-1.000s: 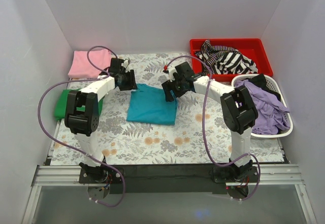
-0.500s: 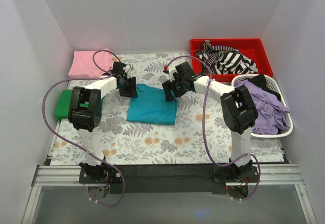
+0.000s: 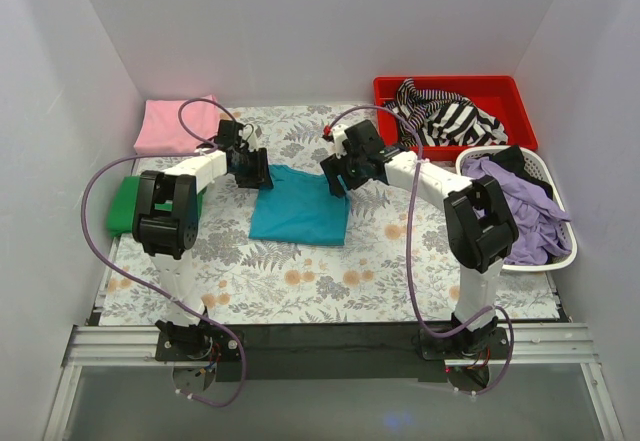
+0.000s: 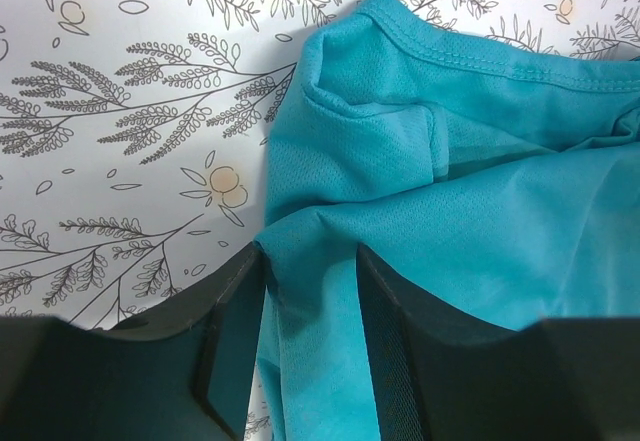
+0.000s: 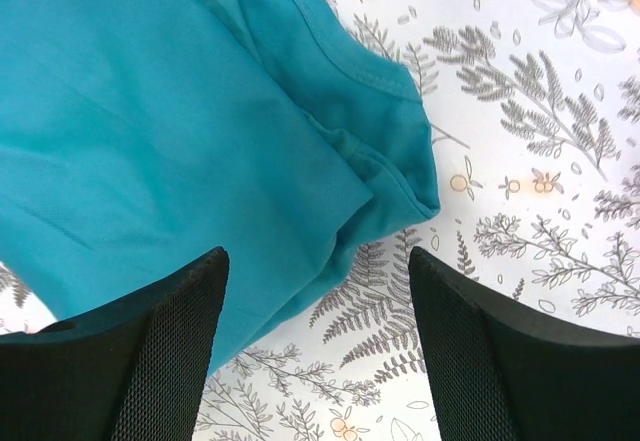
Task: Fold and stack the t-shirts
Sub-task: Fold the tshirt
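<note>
A teal t-shirt (image 3: 300,213) lies folded in the middle of the floral table. My left gripper (image 3: 259,172) is at its far left corner. In the left wrist view the left gripper (image 4: 310,261) is part open around a bunched fold of the teal t-shirt (image 4: 470,211). My right gripper (image 3: 334,183) hovers over the shirt's far right corner. In the right wrist view the right gripper (image 5: 315,261) is open and empty above the edge of the teal t-shirt (image 5: 150,131). A pink t-shirt (image 3: 170,126) lies folded at the far left. A green t-shirt (image 3: 122,206) lies folded at the left edge.
A red bin (image 3: 500,91) at the far right holds black-and-white striped clothes (image 3: 445,116). A white basket (image 3: 565,251) near it holds purple clothes (image 3: 520,211). White walls enclose the table on three sides.
My left gripper has moved down at the far left corner of the teal t-shirt. The right gripper has shifted slightly away over the far right corner.
</note>
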